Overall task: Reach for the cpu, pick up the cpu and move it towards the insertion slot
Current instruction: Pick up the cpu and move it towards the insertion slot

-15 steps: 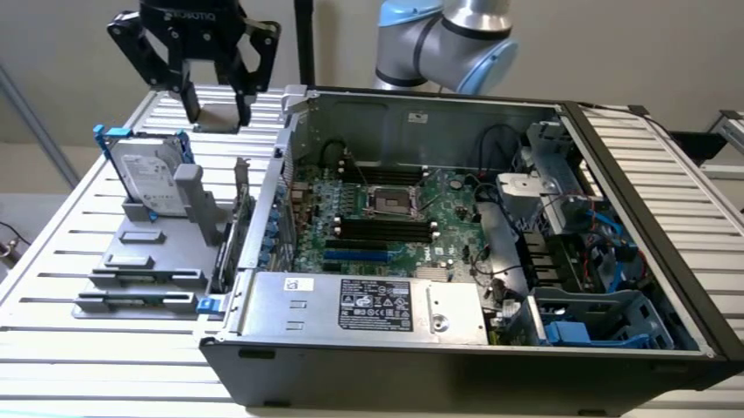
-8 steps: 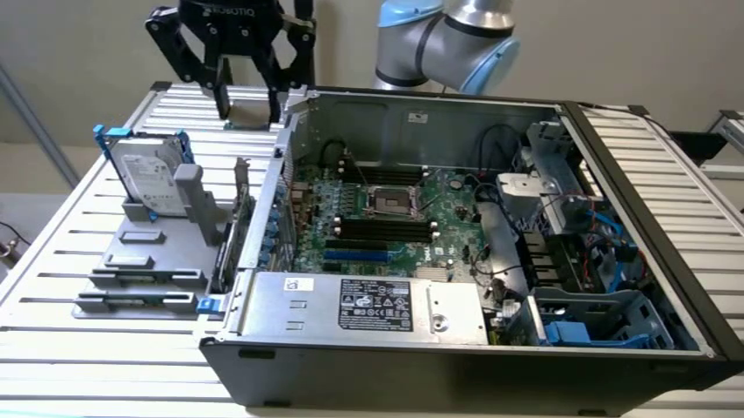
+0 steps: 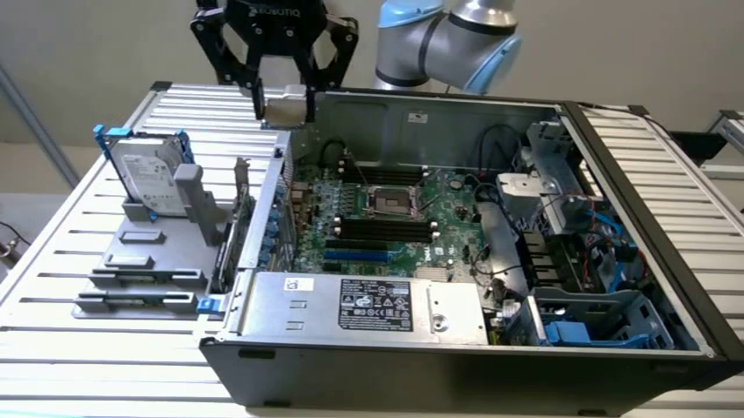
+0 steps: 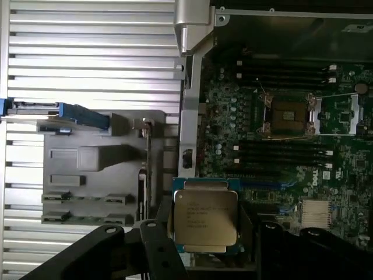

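My black gripper (image 3: 285, 111) hangs at the back of the exterior view, over the far wall of the open computer case, and is shut on the cpu (image 3: 286, 105). In the wrist view the cpu (image 4: 206, 217) is a flat silvery square with printed text, clamped between the dark fingers (image 4: 156, 239) of the gripper (image 4: 206, 236). The insertion slot (image 3: 393, 202) is a silver-framed square socket with a dark centre on the green motherboard, lower down and toward the exterior view's right of the gripper. The same insertion slot (image 4: 289, 115) lies apart from the chip in the wrist view.
An upright silver hard drive (image 3: 152, 181) in a blue-edged frame stands on a grey fixture (image 3: 145, 261) at the exterior view's left. Long black memory slots (image 3: 384, 231) flank the socket. A power supply (image 3: 372, 305) and cables (image 3: 581, 235) crowd the case. The ribbed metal table (image 3: 70, 226) surrounds it.
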You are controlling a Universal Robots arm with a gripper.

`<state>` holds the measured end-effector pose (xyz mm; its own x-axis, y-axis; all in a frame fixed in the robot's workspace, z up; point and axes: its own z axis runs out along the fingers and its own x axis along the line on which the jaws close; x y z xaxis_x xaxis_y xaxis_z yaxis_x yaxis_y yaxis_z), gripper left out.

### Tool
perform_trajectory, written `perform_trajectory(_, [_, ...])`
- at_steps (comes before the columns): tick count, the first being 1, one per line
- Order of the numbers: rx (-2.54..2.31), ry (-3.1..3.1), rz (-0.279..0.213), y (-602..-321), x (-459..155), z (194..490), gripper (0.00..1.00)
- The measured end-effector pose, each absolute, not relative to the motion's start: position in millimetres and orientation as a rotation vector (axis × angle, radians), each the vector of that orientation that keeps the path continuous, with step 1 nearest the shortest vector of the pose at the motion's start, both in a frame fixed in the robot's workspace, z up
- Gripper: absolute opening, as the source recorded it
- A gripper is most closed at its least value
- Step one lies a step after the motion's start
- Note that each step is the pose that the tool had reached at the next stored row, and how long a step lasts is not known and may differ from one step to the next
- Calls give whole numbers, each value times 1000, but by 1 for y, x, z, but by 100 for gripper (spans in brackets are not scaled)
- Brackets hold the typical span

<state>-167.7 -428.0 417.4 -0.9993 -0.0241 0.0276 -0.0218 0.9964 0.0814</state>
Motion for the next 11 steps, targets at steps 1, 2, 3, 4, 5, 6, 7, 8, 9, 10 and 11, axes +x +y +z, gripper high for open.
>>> perform_trajectory(1, [36, -3110, -127, -428, -163, 417, 55])
perform_trajectory(2, [36, -3110, -127, -428, -159, 417, 55])
perform_trajectory(3, [36, -3110, -127, -428, -154, 417, 55])
perform_trajectory(4, [36, -3110, -127, -428, -150, 417, 55])
perform_trajectory(5, [36, -3110, -127, -428, -145, 417, 55])
perform_trajectory(6, [36, -3110, -127, -428, -141, 417, 55])
perform_trajectory(7, [36, -3110, -127, -428, -136, 417, 55])
perform_trajectory(8, [36, -3110, -127, -428, -131, 417, 55])
perform_trajectory(9, [36, -3110, -127, -428, -127, 417, 55])
perform_trajectory(10, [36, -3110, -127, -428, -122, 417, 55])
perform_trajectory(11, [36, -3110, -127, -428, -118, 417, 55])
